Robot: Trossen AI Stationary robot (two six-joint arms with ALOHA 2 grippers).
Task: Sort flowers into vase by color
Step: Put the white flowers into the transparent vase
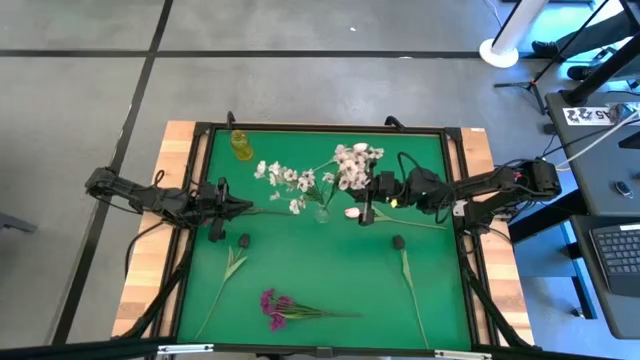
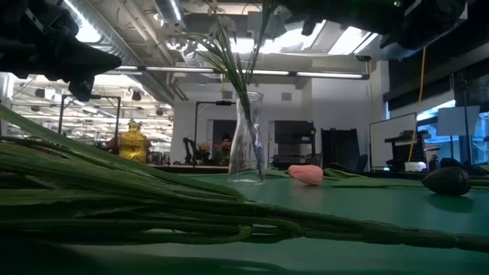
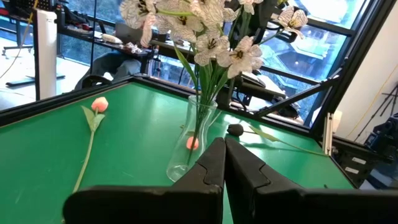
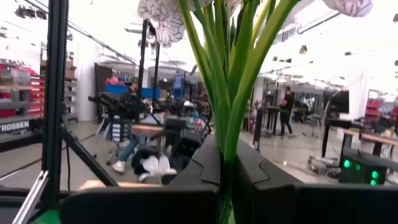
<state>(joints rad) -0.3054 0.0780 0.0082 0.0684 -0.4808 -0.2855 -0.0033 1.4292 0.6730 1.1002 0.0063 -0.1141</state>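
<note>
Flowers with white blossoms [image 1: 352,160] are being held by the right gripper [image 1: 368,205], its fingers clamped on the green stems, which are showing between them in the right wrist view. The right arm is reaching in from the right edge of the bench [image 1: 330,280], stretched out level toward the middle. The left gripper [image 1: 243,209] is sitting with its fingers pressed together and nothing between them, its arm lying level from the left edge and pointing at the clear glass vase [image 1: 321,212].

That vase is standing upright near the bench's centre, already carrying a spray of white flowers [image 1: 285,180] that is leaning toward the left arm. A pale pink bud [image 1: 352,212] is lying on the green surface just beside the vase, between it and the right gripper.

Nearer the front edge, a magenta-purple cluster [image 1: 275,306] is lying flat on its stem. A leafy stem [image 1: 228,275] is lying to its left and another green stem [image 1: 410,285] to its right. Two small dark objects [image 1: 398,241] are resting on the bench, and a yellow vase [image 1: 241,145] is standing by the far edge.
</note>
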